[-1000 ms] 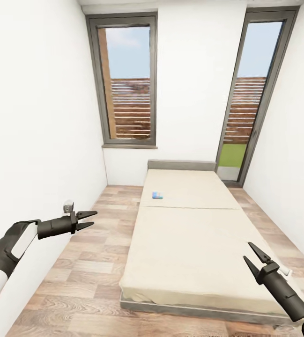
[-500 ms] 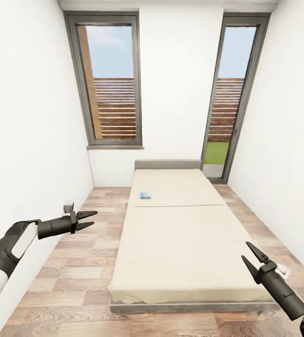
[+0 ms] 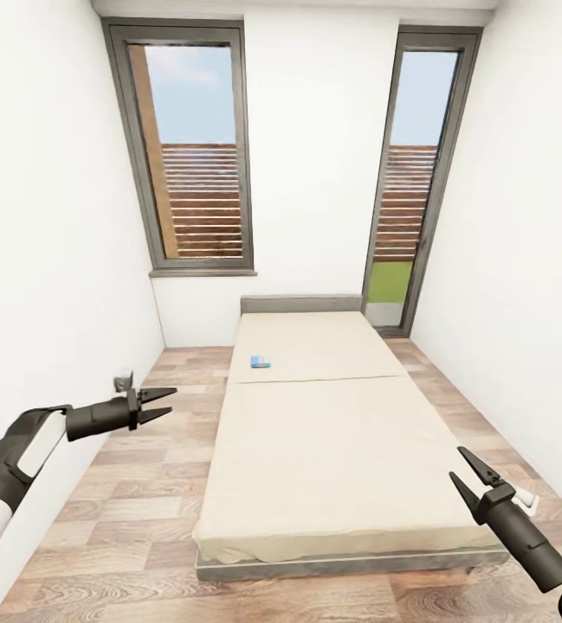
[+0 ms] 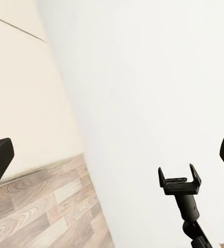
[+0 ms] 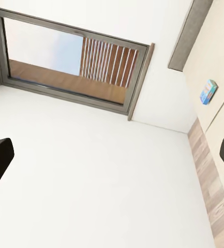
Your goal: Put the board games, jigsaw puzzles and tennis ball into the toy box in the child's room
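My left gripper [image 3: 161, 405] and right gripper [image 3: 473, 477] hang open, empty; the blue game [image 3: 261, 362] lies far up the bed [image 3: 332, 450]; I risk overreaching.

Two tall dark-framed windows [image 3: 192, 156], white walls [image 3: 47, 225], wood plank floor [image 3: 151, 484].

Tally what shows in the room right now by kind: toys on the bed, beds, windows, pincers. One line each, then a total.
Blue board game on the mattress: 1
Bed: 1
Tall dark-framed windows, left window and right window: 2
Pincers, left pincer and right pincer, both open and empty: 2
Total: 6
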Motion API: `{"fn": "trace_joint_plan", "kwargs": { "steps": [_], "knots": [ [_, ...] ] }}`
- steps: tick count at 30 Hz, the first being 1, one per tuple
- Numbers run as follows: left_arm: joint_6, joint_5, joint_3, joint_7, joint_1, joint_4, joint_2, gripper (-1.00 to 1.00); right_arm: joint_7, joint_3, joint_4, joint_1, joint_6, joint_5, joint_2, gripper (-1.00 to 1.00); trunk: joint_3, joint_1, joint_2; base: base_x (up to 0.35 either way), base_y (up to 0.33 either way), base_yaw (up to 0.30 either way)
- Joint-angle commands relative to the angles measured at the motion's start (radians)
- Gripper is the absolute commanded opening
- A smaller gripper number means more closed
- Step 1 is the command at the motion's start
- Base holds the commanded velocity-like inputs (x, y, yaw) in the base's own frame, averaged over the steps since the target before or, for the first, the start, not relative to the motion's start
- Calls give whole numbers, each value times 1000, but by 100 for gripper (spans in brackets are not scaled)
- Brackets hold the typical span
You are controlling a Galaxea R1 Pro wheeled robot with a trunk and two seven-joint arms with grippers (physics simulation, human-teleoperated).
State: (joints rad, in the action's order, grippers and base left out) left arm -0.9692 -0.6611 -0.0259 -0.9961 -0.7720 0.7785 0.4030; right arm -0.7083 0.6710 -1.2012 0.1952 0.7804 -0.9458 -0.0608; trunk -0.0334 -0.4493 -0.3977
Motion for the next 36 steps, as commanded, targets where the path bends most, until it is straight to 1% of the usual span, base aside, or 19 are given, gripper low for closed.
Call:
{"fn": "trace_joint_plan", "kwargs": {
  "steps": [1,7,11,15,29,36],
  "knots": [
    [-3,-4,5,-2,-1,0,1,100,-1,2,0,1,6,-2,0,100,-2,-1,-2,0,0,-7],
    [-3,-4,26,-2,-1,0,3,100,-1,1,0,1,5,-2,2,100,-2,-1,-2,0,0,-3],
    [-4,-3,49,-2,-1,-1,3,100,1,2,0,1,5,-2,3,100,-2,-1,-2,2,0,0],
    [-8,-2,59,-2,-1,-1,3,100,2,2,0,1,5,-2,1,100,-2,-1,-2,73,0,0],
    [-15,-2,65,-1,-1,-1,4,100,3,1,0,1,5,-2,4,100,-2,-1,-2,283,1,0],
    [-16,-2,65,-1,-1,-1,4,100,5,2,0,1,5,-2,3,100,-2,-1,-2,310,98,0]
  ]
}}
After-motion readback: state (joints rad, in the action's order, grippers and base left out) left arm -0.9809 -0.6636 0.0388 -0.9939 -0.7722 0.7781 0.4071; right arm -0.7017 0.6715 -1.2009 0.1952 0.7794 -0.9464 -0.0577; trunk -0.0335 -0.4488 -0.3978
